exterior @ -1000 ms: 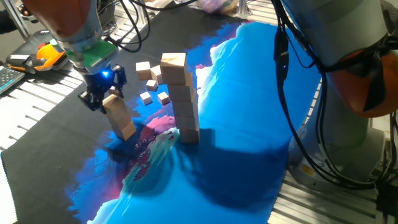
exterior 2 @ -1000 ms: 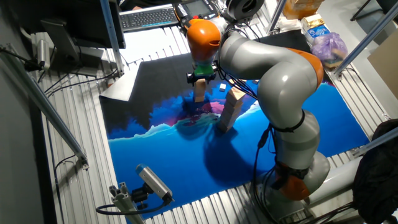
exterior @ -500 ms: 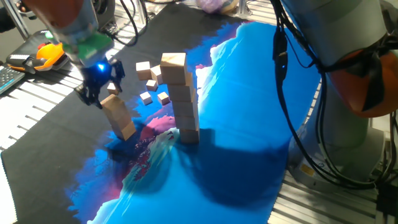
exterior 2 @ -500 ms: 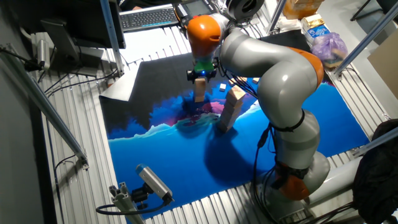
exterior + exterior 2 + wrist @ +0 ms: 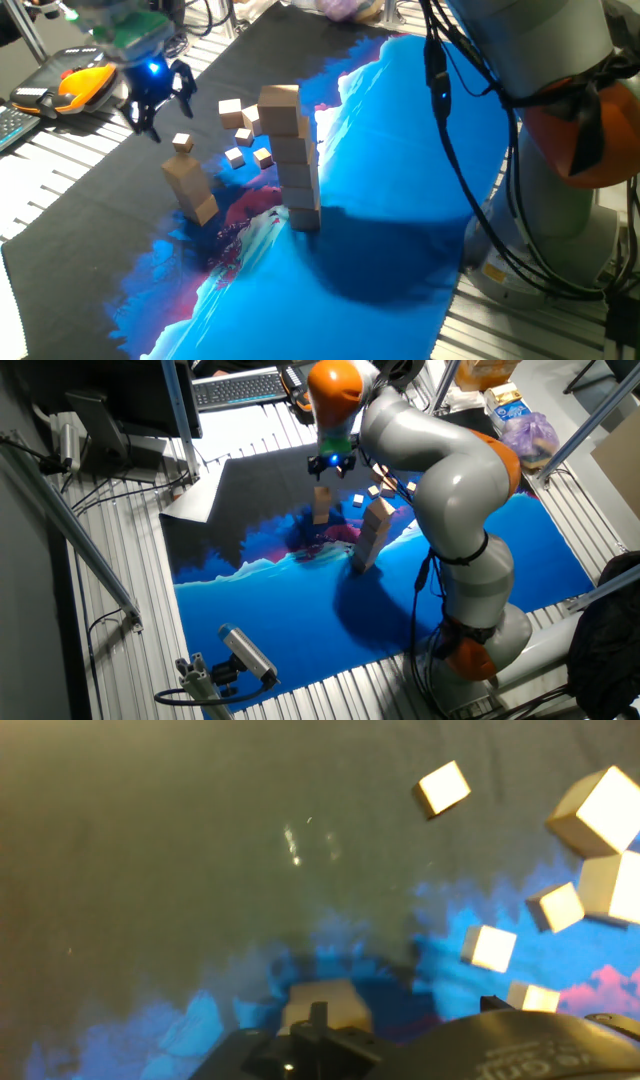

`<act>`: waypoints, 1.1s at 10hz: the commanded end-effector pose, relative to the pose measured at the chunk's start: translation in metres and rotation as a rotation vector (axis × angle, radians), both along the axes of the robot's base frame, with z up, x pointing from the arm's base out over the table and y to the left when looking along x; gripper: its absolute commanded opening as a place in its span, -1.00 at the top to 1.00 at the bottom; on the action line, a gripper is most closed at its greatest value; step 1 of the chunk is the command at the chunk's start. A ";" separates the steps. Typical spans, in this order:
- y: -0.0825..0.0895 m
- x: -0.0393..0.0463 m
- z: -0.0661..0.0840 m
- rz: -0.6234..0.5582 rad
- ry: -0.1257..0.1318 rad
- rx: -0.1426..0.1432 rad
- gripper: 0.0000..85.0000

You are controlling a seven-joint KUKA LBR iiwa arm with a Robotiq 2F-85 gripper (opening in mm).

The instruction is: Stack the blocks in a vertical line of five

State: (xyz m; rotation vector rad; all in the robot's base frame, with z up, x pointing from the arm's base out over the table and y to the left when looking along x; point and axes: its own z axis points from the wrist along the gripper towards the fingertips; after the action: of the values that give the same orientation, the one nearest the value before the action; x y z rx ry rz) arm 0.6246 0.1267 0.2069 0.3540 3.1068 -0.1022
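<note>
A short, leaning stack of tan blocks [image 5: 190, 185] stands on the dark mat, with a small block [image 5: 181, 143] behind it. The other fixed view shows this stack [image 5: 321, 506] too. My gripper [image 5: 155, 96] hangs above and behind it, open, with nothing between its fingers and clear of the top block. From the other side the gripper [image 5: 332, 468] sits just above the stack. In the hand view, the stack's top block [image 5: 325, 1004] lies below the hand. Loose blocks [image 5: 236, 157] [image 5: 442, 788] are scattered behind the stack.
A taller column of wider wooden cubes [image 5: 295, 160] [image 5: 371, 536] stands just right of the short stack. More loose cubes [image 5: 230, 110] [image 5: 598, 810] lie behind it. The blue, pink and black mat [image 5: 400, 200] covers the table; the arm's base [image 5: 480, 640] stands at its edge.
My gripper has let go of the top block and risen up and back to the left. The block stays on the leaning stack.
</note>
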 end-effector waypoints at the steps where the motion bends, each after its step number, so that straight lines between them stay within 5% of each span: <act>1: -0.018 0.0041 0.000 0.002 -0.003 0.004 -0.60; 6: -0.088 0.0195 0.003 -0.029 0.003 0.007 -0.60; 8: -0.096 0.0225 0.008 -0.044 0.028 -0.006 -0.60; 10: -0.096 0.0225 0.008 -0.074 0.042 0.019 -0.60; 11: -0.096 0.0225 0.008 -0.097 0.064 0.016 -0.20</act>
State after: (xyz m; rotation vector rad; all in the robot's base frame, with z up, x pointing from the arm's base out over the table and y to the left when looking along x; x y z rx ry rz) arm 0.6472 0.0312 0.2148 0.5202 3.1516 -0.1004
